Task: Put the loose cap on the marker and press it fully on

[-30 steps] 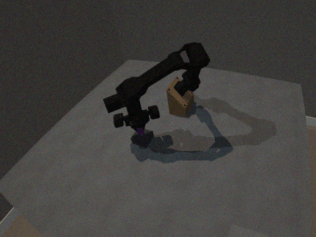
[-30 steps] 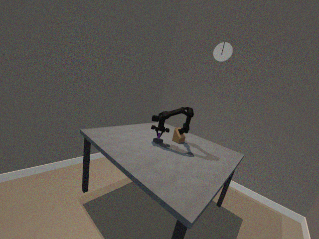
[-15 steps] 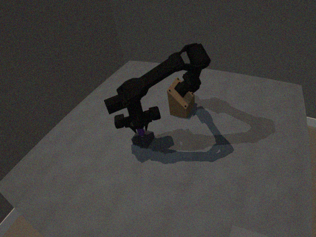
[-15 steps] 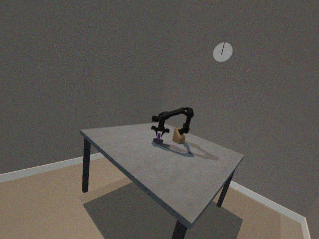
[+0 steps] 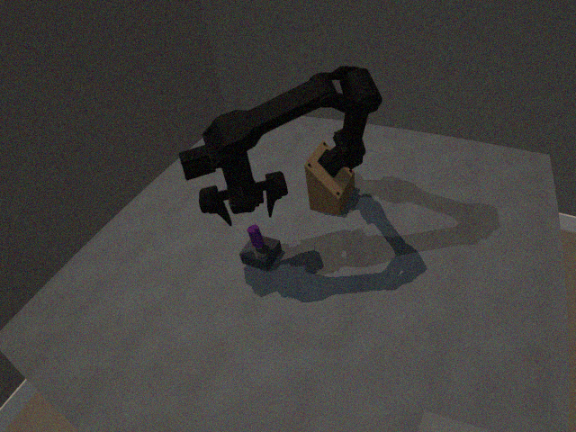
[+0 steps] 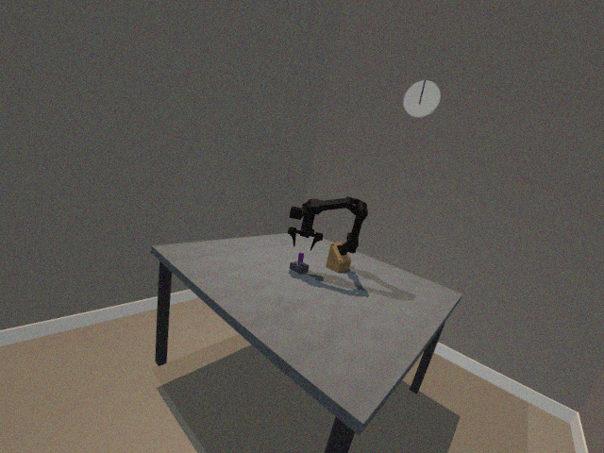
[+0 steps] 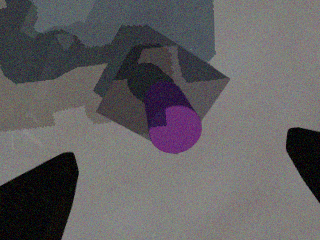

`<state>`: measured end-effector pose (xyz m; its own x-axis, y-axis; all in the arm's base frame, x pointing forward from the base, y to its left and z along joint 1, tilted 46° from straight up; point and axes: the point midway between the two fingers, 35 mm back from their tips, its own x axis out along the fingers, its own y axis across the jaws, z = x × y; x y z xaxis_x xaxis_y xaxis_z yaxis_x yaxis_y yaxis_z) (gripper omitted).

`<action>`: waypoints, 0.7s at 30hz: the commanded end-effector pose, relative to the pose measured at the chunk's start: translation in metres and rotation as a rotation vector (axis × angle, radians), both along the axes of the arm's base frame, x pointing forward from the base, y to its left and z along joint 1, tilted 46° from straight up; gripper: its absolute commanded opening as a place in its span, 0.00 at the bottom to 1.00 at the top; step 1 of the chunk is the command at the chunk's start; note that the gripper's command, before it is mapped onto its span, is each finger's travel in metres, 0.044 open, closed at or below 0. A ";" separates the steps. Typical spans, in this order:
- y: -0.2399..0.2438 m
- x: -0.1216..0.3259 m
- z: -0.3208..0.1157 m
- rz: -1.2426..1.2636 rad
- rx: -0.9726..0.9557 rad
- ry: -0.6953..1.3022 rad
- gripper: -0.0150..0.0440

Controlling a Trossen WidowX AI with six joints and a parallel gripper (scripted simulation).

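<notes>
Purple cap upright over holder block, gripper jaws spread above

From left in the top view: the gripper (image 5: 250, 220) (image 6: 303, 247) hangs above the block, jaws spread wide, nothing between them. The purple cap (image 5: 255, 236) (image 6: 300, 258) (image 7: 175, 129) stands over the dark holder block (image 5: 248, 258) (image 6: 294, 267) (image 7: 117, 102), long axis vertical, flat closed end up. Full seating cannot be confirmed. Rightward, the tan arm base (image 5: 320, 193) (image 6: 334, 260) rests on the grey table (image 5: 279, 353) (image 6: 311, 316) (image 7: 240, 200).
</notes>
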<state>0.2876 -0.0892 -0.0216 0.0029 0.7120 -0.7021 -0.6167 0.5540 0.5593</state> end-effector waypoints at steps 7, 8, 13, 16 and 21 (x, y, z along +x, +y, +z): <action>-0.006 -0.001 0.008 -0.086 0.000 0.097 0.87; -0.006 -0.001 0.007 -0.153 0.000 0.165 0.82; -0.003 -0.002 0.000 -0.440 0.002 0.456 0.60; -0.003 -0.002 0.000 -0.451 0.002 0.466 0.47; -0.003 -0.002 0.000 -0.451 0.002 0.466 0.25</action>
<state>0.2859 -0.0929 -0.0209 -0.0033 0.7116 -0.7025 -0.0291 0.7022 0.7114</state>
